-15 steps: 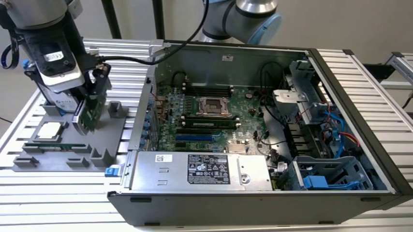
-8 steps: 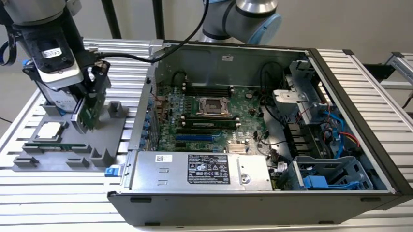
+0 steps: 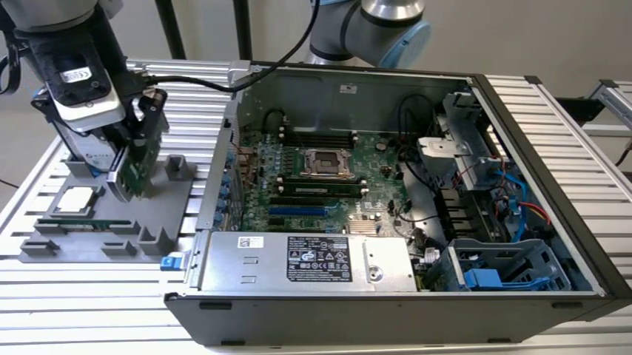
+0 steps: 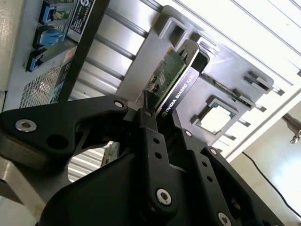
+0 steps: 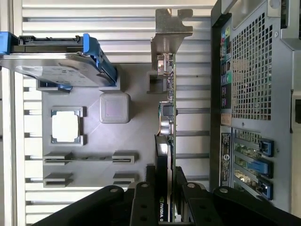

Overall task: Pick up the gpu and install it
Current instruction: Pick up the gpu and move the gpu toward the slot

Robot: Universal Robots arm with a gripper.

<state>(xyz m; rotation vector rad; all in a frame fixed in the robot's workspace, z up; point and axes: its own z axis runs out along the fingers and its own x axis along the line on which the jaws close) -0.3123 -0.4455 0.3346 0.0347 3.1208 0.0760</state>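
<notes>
Exterior view, upper left of frame: the wrist hangs straight down over the grey parts tray [image 3: 99, 235], with the gripper [image 3: 136, 144] aimed at the slatted table [image 3: 79, 296]. The fingers are drawn in narrow and clamp the gpu [image 3: 132, 177], one on each face. The card stands on edge, its lower edge close to the tray; whether they touch cannot be told.

First wrist view: the gripper [image 5: 165, 184] holds the gpu [image 5: 167, 117], which is seen edge-on. Its long axis runs straight out from the fingers to the silver bracket [image 5: 170, 35] at the far end, parallel to the rear panel of the computer case [image 5: 254, 70]. The black cooler side faces the rest of the tray [image 5: 94, 136]; the green board side faces the case.

Second wrist view: the gripper [image 4: 162, 118] and gpu [image 4: 164, 75] appear from the other side. This view gives the board's green face with its small components, where the first wrist view gives the thin edge and the bracket.

Farther out on the tray are a processor [image 5: 65, 126] and a hard drive [image 5: 56, 61] with blue rails.

Farthest, exterior view, centre to right of frame: the case [image 3: 538, 155] lies open, with the motherboard [image 3: 326, 177] exposed and the power supply [image 3: 306, 259] at lower centre.
</notes>
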